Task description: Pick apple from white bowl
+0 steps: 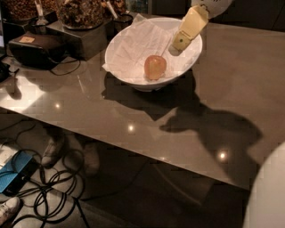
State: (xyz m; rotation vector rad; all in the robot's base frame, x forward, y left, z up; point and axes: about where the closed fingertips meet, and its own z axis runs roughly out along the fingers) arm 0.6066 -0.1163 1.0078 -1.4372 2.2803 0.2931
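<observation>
The apple (155,67), small, yellow-orange with a reddish blush, lies in the middle of the white bowl (122,71) on crumpled white paper. The bowl stands on the grey-brown table near its far edge. My gripper (183,39), with cream-coloured fingers, reaches down from the upper right over the bowl's far right rim. It sits above and to the right of the apple, apart from it, and holds nothing that I can see.
Dark containers of brown nuts (79,12) stand at the back left. A black box (38,48) with a cable sits left of the bowl. Cables (49,187) and a blue object (13,171) lie on the floor below the table's front edge (133,149).
</observation>
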